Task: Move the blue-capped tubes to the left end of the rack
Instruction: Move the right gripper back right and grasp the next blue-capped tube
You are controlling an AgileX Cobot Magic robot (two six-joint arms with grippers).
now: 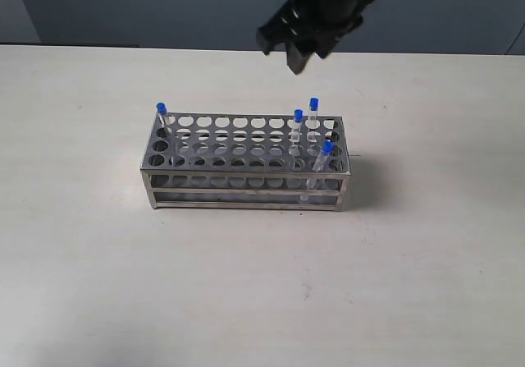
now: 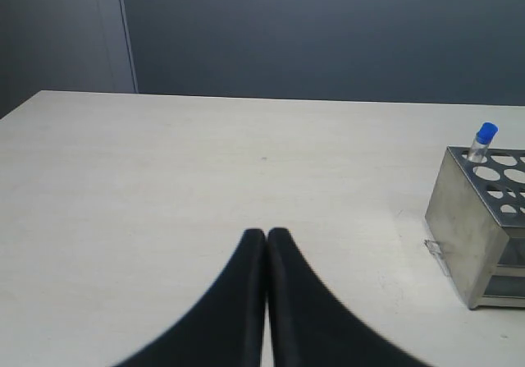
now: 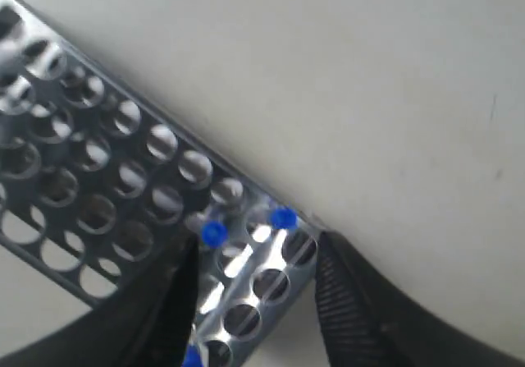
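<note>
Silver rack (image 1: 246, 158) holding four blue-capped tubes (image 1: 313, 103), on pale desk (image 1: 426, 268).
Right fingers (image 3: 340, 301) spread apart, empty, hovering above the rack's right end; three tubes stand below and between them, the fourth tube (image 1: 162, 109) at the end farthest from them. Left fingers (image 2: 246, 301) pressed together, empty, well apart from the rack, which sits off to their right.
</note>
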